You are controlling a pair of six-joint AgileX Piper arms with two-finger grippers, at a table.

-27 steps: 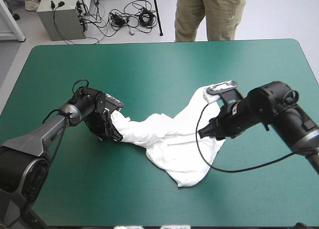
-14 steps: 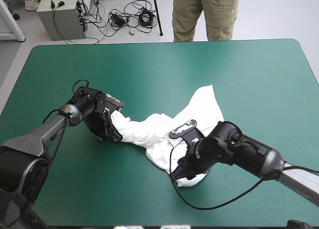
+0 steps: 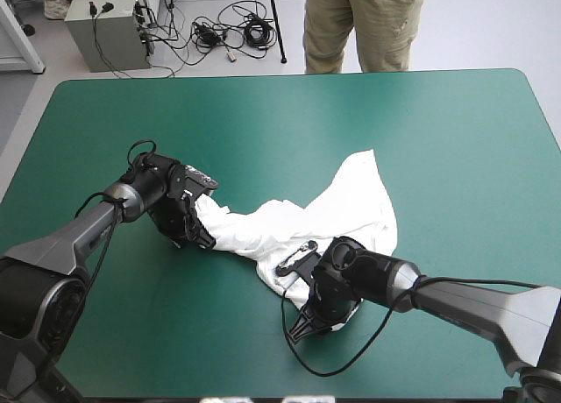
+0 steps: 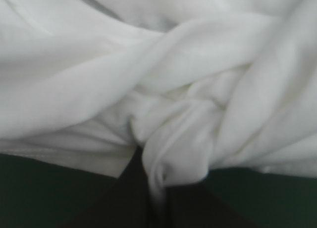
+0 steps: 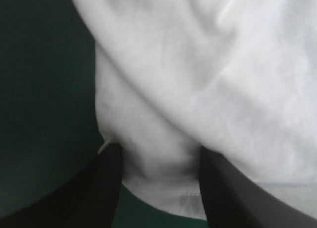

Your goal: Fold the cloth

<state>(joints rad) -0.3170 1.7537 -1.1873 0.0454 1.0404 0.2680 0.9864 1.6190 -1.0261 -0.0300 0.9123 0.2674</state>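
The white T-shirt (image 3: 298,236) lies crumpled on the teal-green cover, drawn out from its left end toward the far right and down to a near corner. My left gripper (image 3: 198,231) is shut on the shirt's left end, and a twisted fold of the T-shirt (image 4: 188,114) is pinched between its black fingers (image 4: 133,193). My right gripper (image 3: 307,320) is low at the shirt's near corner. It is open in the right wrist view, and the hemmed edge of the T-shirt (image 5: 163,188) lies between the gripper (image 5: 161,186) fingers.
Bare teal-green cover (image 3: 456,140) surrounds the shirt on all sides. The table's near edge (image 3: 175,394) runs close below the right gripper.
My right arm swung from the shirt's right side across to its near corner and came lower. The shirt's far right part is now uncovered. The left gripper has not moved.
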